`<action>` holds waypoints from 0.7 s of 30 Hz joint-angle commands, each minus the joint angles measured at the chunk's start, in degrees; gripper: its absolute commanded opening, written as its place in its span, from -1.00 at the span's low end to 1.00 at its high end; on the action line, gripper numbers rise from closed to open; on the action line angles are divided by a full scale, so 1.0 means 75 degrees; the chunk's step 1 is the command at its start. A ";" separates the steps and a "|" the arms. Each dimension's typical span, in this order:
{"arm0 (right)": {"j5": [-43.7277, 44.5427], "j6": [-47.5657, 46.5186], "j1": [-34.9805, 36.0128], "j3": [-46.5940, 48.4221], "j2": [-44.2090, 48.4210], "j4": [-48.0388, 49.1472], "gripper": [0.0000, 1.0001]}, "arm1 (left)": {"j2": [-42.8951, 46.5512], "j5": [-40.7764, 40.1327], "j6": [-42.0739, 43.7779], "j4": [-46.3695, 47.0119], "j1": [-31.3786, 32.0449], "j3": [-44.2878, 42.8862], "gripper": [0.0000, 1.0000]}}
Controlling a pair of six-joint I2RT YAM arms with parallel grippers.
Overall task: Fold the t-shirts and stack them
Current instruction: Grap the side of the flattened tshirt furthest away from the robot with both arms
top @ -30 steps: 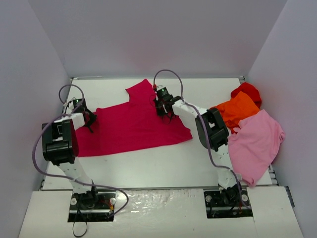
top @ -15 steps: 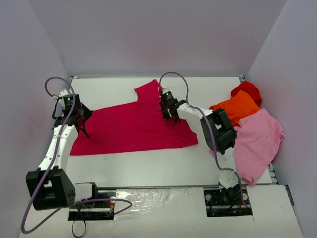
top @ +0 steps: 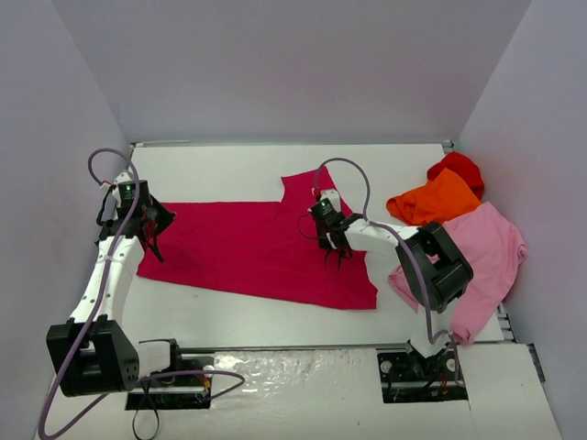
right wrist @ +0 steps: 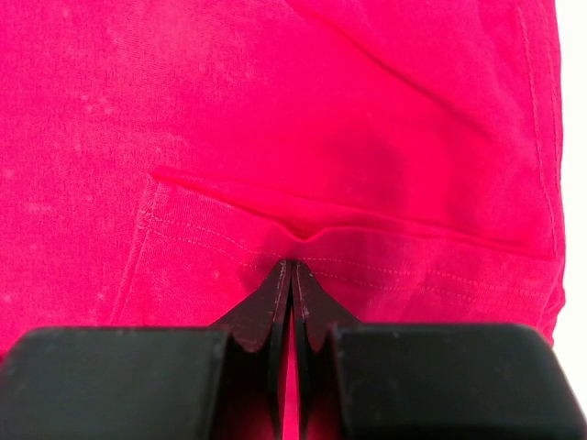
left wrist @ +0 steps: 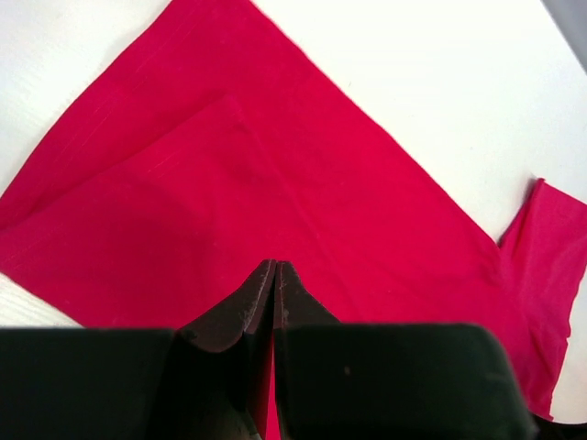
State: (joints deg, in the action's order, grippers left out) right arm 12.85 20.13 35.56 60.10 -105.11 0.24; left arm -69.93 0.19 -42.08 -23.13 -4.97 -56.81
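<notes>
1. Dragged rightward since a second ago, the crimson-magenta t-shirt (top: 261, 252) lies stretched across the table (top: 229, 307).
2. Only the right gripper (top: 332, 247) is clenched on its cloth.
3. Flattening seems to be the step in hand; the first fold probably calls for fresh holds.

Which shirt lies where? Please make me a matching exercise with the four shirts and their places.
Shirts:
1 crimson shirt
2 orange shirt
3 light pink shirt
4 red shirt

Places:
A between two other shirts on the right
B bunched farthest back on the right
C spread flat across the middle of the table
D nearest of the right-hand pile

Pairs: 1-C, 2-A, 3-D, 4-B
</notes>
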 commanded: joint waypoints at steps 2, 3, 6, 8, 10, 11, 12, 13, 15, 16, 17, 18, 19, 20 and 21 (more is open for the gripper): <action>0.0029 0.0500 0.0129 -0.0424 0.0595 -0.1474 -1.00 | 0.0394 0.0057 0.0251 0.0345 -0.0005 0.0140 -1.00; 0.0140 0.0520 0.0122 -0.0061 0.0705 -0.1469 -0.88 | 0.0357 -0.0071 0.0319 0.0466 0.0000 0.0177 -1.00; 0.0620 0.0285 -0.0001 0.1192 0.0700 -0.1377 -0.07 | 0.0057 -0.0498 0.0545 0.0751 -0.0002 0.0016 -1.00; 0.0457 -0.0008 -0.0342 0.2350 0.0264 -0.1307 0.39 | -0.0398 -0.0662 0.0624 0.0768 -0.0047 -0.0224 -1.00; 0.0133 -0.0213 -0.0738 0.3355 -0.0263 -0.1218 0.57 | -0.1008 -0.0899 0.0641 0.0706 -0.0115 -0.0666 -1.00; -0.0056 -0.0272 -0.0971 0.3842 -0.0581 -0.1178 0.60 | -0.1313 -0.1028 0.0642 0.0631 -0.0169 -0.0931 -1.00; -0.0259 -0.0305 -0.1236 0.4357 -0.0949 -0.1146 0.63 | -0.1595 -0.1137 0.0642 0.0530 -0.0239 -0.1189 -1.00; -0.0502 -0.0367 -0.1465 0.4761 -0.1441 -0.1118 0.64 | -0.1811 -0.1214 0.0642 0.0481 -0.0274 -0.1391 -1.00; -0.0987 -0.0465 -0.1930 0.5576 -0.2055 -0.1099 0.66 | -0.2277 -0.1278 0.0718 0.0447 -0.0374 -0.1826 -1.00; -0.1116 -0.0469 -0.2112 0.5817 -0.2523 -0.1088 0.66 | -0.2450 -0.1268 0.0723 0.0383 -0.0433 -0.2007 -1.00; -0.1539 -0.0479 -0.2276 0.6144 -0.2736 -0.1013 0.65 | -0.2708 -0.1246 0.0724 0.0334 -0.0534 -0.2150 -1.00; -0.1700 -0.0406 -0.2588 0.6283 -0.2945 -0.0952 0.65 | -0.2819 -0.1191 0.0734 0.0308 -0.0586 -0.2386 -1.00; -0.1982 -0.0345 -0.2780 0.6389 -0.3188 -0.0864 0.65 | -0.2894 -0.1169 0.0768 0.0323 -0.0624 -0.2475 -1.00; -0.2278 -0.0286 -0.2959 0.6495 -0.3435 -0.0773 0.64 | -0.2967 -0.1151 0.0805 0.0341 -0.0660 -0.2548 -1.00; -0.2546 -0.0229 -0.3119 0.6596 -0.3634 -0.0671 0.64 | -0.3023 -0.1141 0.0833 0.0364 -0.0695 -0.2598 -1.00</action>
State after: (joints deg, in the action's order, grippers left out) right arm 3.56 17.92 17.02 106.20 -126.92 -5.30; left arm -92.94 -7.04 -37.62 -21.27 -8.72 -71.23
